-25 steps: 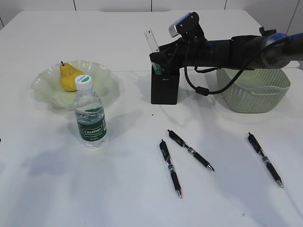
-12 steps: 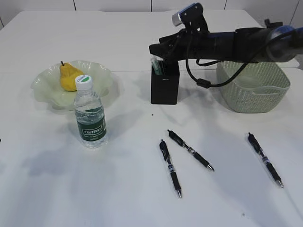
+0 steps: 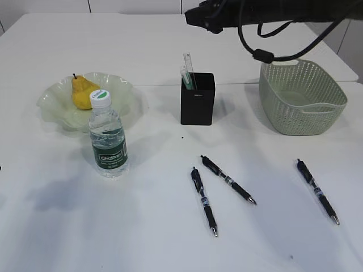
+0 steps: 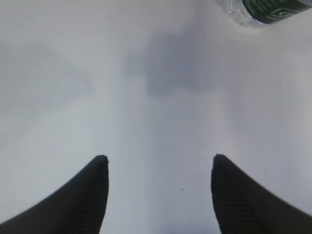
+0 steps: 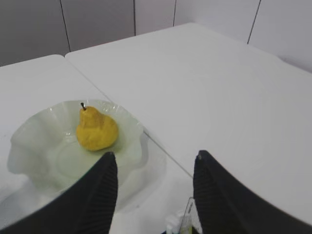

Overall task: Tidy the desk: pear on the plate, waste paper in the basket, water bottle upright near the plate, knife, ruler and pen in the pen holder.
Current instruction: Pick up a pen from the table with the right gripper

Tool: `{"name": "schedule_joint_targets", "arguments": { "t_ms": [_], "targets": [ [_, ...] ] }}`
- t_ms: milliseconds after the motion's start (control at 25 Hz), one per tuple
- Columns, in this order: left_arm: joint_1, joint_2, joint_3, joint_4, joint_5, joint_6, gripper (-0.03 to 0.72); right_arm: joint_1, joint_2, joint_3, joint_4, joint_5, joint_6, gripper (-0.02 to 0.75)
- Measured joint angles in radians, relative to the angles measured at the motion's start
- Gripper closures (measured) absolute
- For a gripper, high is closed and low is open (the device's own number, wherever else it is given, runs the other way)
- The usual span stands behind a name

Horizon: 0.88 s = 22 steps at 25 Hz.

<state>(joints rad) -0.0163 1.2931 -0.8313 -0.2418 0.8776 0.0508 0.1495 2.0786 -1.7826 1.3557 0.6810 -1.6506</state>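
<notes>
The yellow pear (image 3: 83, 92) lies on the pale green plate (image 3: 52, 101). The water bottle (image 3: 108, 139) stands upright just in front of the plate. The clear ruler (image 3: 188, 65) and a mint-green knife (image 3: 184, 77) stick up out of the black pen holder (image 3: 197, 105). No waste paper shows. My right gripper (image 5: 155, 155) hangs open and empty high above the holder, with the ruler tip (image 5: 186, 214) below it and the pear (image 5: 96, 130) beyond. My left gripper (image 4: 158, 158) is open over bare desk, the bottle base (image 4: 258, 9) ahead to the right.
The sage-green basket (image 3: 303, 110) stands at the right. Three black pens lie on the desk at the front: one (image 3: 204, 202) in the middle, one (image 3: 228, 179) beside it, one (image 3: 317, 191) to the right. My right arm (image 3: 261, 8) crosses the top edge with a hanging cable.
My right arm has lifted up and back from the pen holder, leaving the ruler standing in it. Its jaws have spread a little. The left gripper has stayed as it was.
</notes>
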Motion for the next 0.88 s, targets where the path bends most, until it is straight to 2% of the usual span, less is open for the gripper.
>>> {"name": "schedule_joint_targets", "arguments": {
  "t_ms": [280, 480, 720, 880],
  "targets": [
    [0.000, 0.000, 0.000, 0.000, 0.002, 0.000, 0.221, 0.000, -0.145, 0.000, -0.570, 0.171, 0.619, 0.360],
    [0.000, 0.000, 0.000, 0.000, 0.002, 0.000, 0.221, 0.000, -0.225, 0.000, -0.891, 0.292, 1.004, 0.360],
    [0.000, 0.000, 0.000, 0.000, 0.002, 0.000, 0.221, 0.000, -0.265, 0.000, -1.160, 0.516, 1.368, 0.360],
    [0.000, 0.000, 0.000, 0.000, 0.010, 0.000, 0.221, 0.000, -0.293, 0.048, -1.264, 0.544, 1.497, 0.360]
  ]
}}
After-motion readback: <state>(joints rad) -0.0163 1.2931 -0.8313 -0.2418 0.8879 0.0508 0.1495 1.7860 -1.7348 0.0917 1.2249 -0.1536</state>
